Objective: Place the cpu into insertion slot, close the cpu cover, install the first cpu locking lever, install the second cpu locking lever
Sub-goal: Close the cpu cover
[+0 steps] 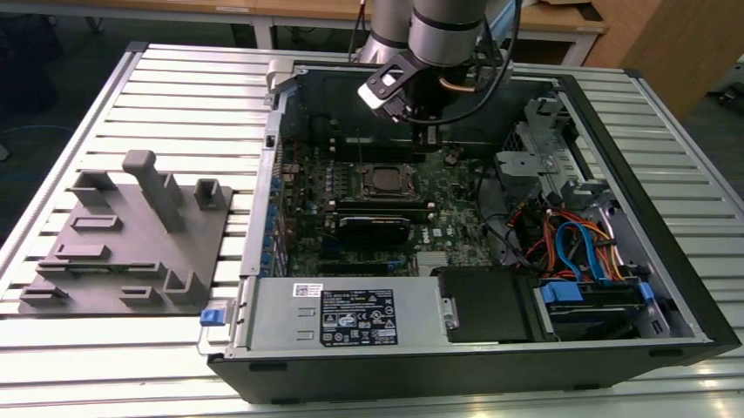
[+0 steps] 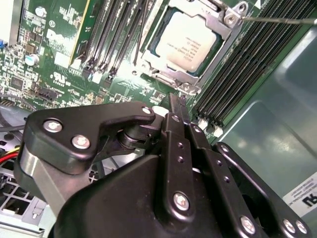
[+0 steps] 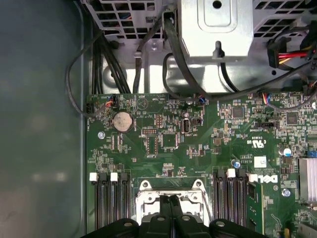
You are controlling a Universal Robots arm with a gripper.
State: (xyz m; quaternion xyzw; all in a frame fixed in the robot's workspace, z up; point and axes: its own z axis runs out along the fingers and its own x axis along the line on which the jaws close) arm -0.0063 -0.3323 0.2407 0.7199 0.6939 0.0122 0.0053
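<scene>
Robot hand, fingers pressed together and empty, poised close to a processor socket in an open computer.

In the second wrist view the cpu lies seated in the insertion slot, with the cpu cover lowered around it. A thin lever rod juts free from the cover's corner, so the locking levers seem not yet latched. The first wrist view adds the board's coin battery. The exterior view gives the whole computer case on a slatted table.

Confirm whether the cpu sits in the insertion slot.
Yes, in the second wrist view the cpu lies flat inside the silvery frame of the cpu cover.
</scene>
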